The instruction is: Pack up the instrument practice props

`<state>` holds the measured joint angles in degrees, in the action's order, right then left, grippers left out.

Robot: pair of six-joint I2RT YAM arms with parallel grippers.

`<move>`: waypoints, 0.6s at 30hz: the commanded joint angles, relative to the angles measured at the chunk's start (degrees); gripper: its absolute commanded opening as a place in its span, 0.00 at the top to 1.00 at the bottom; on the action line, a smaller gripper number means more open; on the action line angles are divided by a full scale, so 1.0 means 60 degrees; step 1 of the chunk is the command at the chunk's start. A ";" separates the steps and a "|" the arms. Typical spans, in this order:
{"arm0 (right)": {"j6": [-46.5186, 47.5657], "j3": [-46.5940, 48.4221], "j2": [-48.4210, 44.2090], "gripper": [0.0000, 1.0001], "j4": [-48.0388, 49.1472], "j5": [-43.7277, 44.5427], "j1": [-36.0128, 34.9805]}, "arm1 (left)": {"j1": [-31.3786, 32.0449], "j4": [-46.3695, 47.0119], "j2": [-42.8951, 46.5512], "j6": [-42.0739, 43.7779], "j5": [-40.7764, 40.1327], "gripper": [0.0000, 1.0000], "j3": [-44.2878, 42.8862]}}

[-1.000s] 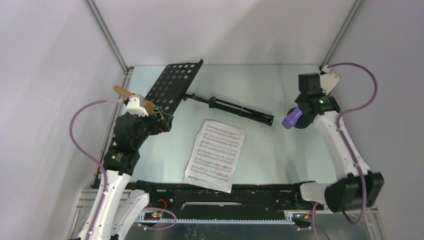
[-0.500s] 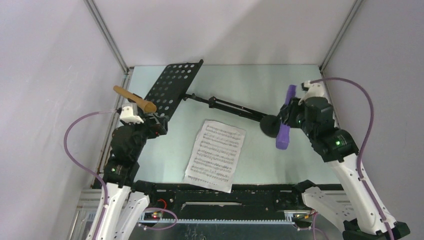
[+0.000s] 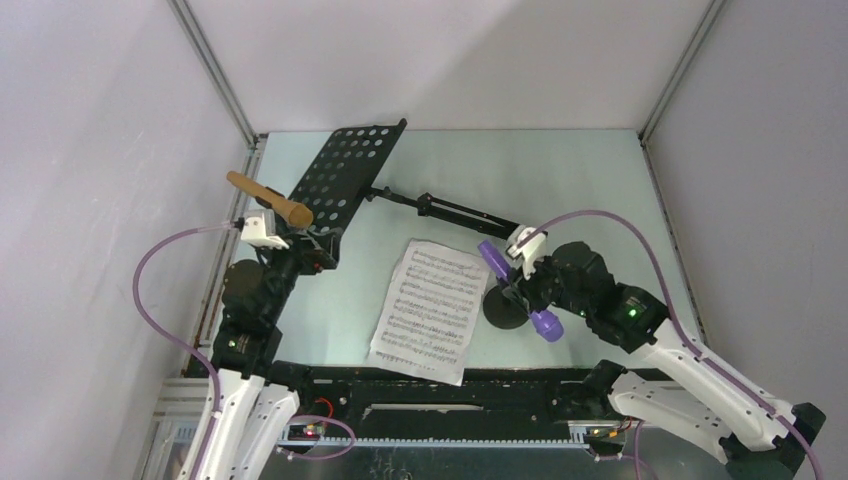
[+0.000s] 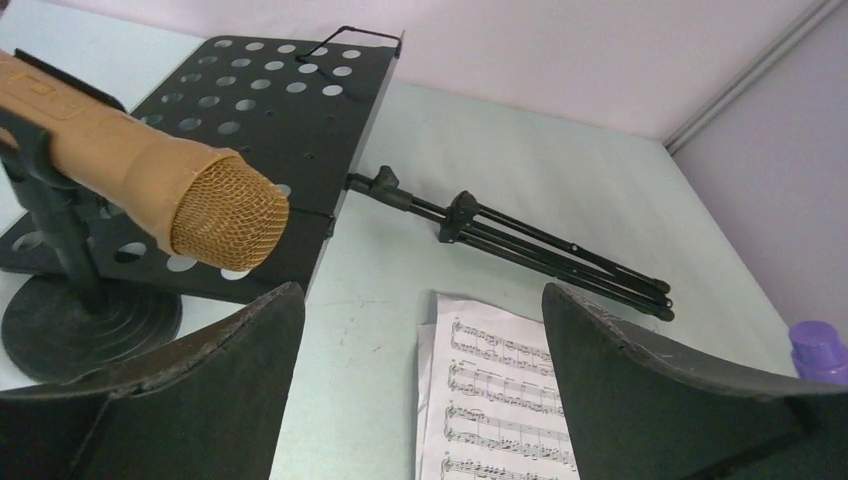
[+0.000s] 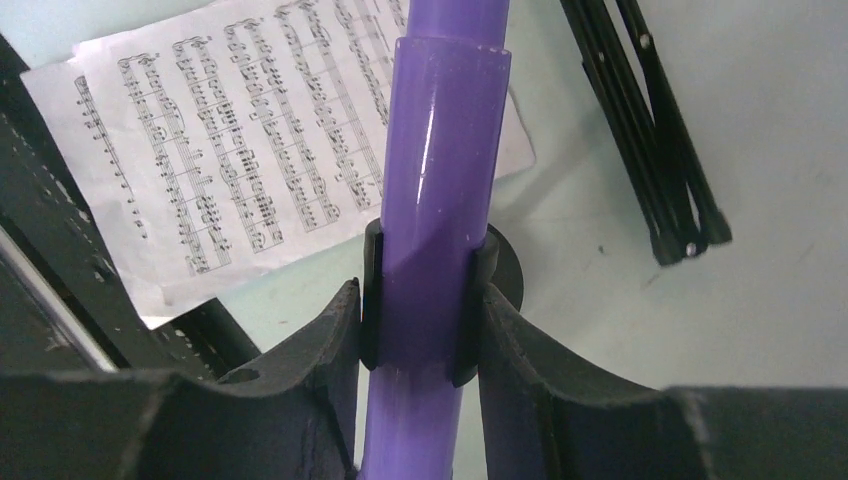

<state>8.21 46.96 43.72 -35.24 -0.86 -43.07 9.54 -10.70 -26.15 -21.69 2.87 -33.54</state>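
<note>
right pincer (image 5: 420, 305) is pinching 1 purple microphone (image 5: 440, 150) in first holder (image 3: 500, 306), beside sheet music (image 3: 430, 310) | left pincer (image 4: 420, 296) is gaping by 1 tan microphone (image 4: 150, 170) in second holder (image 4: 90, 325) | 1 music rack (image 3: 345, 175) is lying on bench (image 3: 560, 170)

White sheet-music pages (image 3: 430, 310) lie flat on desk (image 3: 580, 170). Behind-left of pages: black music rack (image 3: 345, 178), flat, its folded tripod legs (image 3: 460, 213) running behind pages' far edge. Left of pages: left pincer (image 3: 308, 248); farther left and back, tan microphone (image 3: 268, 198), tilted. Just right of pages: right pincer (image 3: 517, 288) clamped on purple microphone (image 3: 545, 323), tilted, round black holder (image 3: 500, 308) beneath.
</note>
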 commanded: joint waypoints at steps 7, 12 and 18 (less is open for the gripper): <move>0.2045 -0.1645 -0.0901 0.93 0.3074 -0.0794 -0.0368 | -0.0074 0.1346 0.0124 -0.0243 0.1265 0.05 0.0374; 0.1378 -0.1569 -0.1083 1.00 0.2854 0.0229 -0.0214 | -0.0048 0.1585 -0.0084 -0.0277 0.1715 0.06 0.0397; -0.0989 -0.0764 -0.0916 1.00 0.2272 0.2549 0.0110 | 0.1261 0.1672 -0.0006 0.0625 0.1281 0.06 0.0287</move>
<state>11.94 36.82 38.46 -23.22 1.76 -43.31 11.68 -3.49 -26.74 -21.93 11.14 -32.29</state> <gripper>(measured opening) 0.460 0.941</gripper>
